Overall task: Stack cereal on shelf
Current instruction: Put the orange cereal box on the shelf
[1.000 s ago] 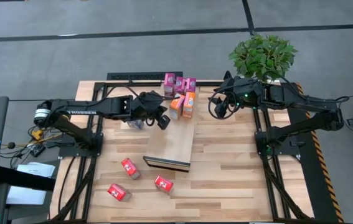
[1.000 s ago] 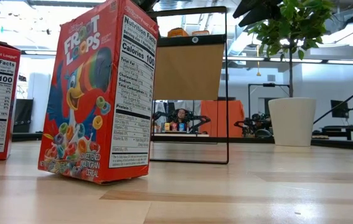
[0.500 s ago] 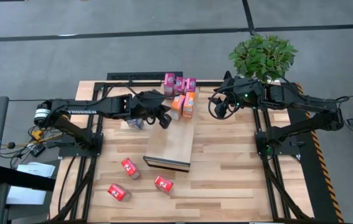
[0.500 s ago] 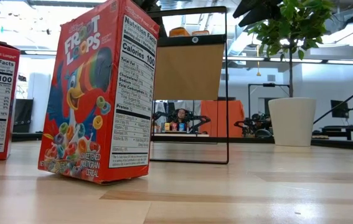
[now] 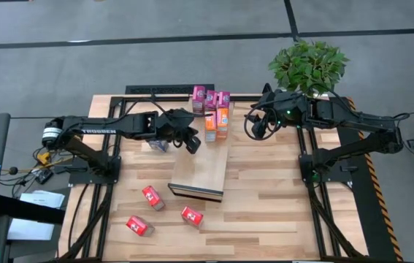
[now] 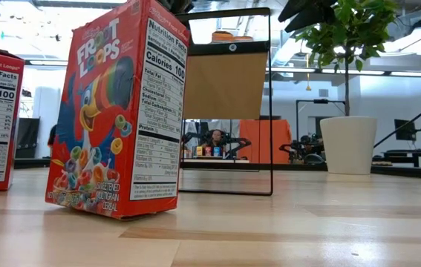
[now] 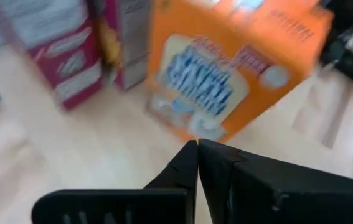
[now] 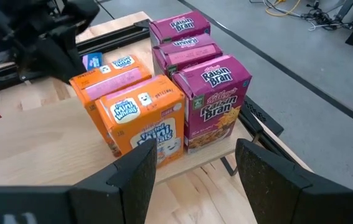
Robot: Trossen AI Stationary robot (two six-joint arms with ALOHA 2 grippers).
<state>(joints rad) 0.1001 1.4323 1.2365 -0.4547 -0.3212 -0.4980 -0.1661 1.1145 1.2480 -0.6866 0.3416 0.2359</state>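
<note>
A: From the high view, the left gripper [image 5: 190, 139] is sitting beside orange cereal [image 5: 216, 123] on the shelf [image 5: 201, 172].

B: Its wrist view is showing fingers [image 7: 192, 168] clenched, empty. The right gripper [image 8: 195, 163] is standing released, facing purple boxes [image 8: 212, 102].

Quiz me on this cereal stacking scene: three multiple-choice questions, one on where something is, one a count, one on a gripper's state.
1. Where are the red cereal boxes?
A. on the tabletop beside the shelf
B. on top of the shelf
C. hidden from view

2. How many magenta boxes stand on the shelf?
A. one
B. five
C. three

3. How are the right gripper jaws?
A. shut on a red box
B. open and empty
C. shut on a magenta box

Answers: 1 A, the high view shows them on the slats near the shelf's dark end. 2 C, the right wrist view shows three. 3 B, a clear gap separates the jaws.
</note>
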